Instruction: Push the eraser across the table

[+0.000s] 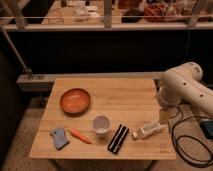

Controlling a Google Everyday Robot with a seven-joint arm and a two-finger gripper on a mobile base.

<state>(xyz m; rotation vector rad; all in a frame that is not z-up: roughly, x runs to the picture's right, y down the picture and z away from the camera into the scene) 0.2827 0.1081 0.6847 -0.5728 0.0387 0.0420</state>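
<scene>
Lying flat near the front edge of the table (125, 95), the eraser (118, 138) sits right of centre, its long axis angled from front-left to back-right, with a pale stripe running along its length. It is a black oblong block.

Containers, 3 noted:
- Orange-brown bowl (75, 101), upright on the left half of the table, well apart from the eraser. Its interior shows only a plain orange-brown surface.
- White cup (101, 124), upright with its mouth up, just left of the eraser. Its interior is pale and it appears empty.
- Clear plastic bottle (148, 130), lying on its side just right of the eraser, near the right front corner. Its contents cannot be told.

Other items: a carrot (80, 136) lies front-left of the cup, and a small blue-grey chunky item (59, 138) lies just left of the carrot.

The gripper (164, 116) hangs at the table's right edge, just above and behind the bottle's far end, apart from the eraser. Whether it is open or closed cannot be told. The white arm (182, 90) rises above it on the right, and a black cable (187, 142) loops on the floor below.
</scene>
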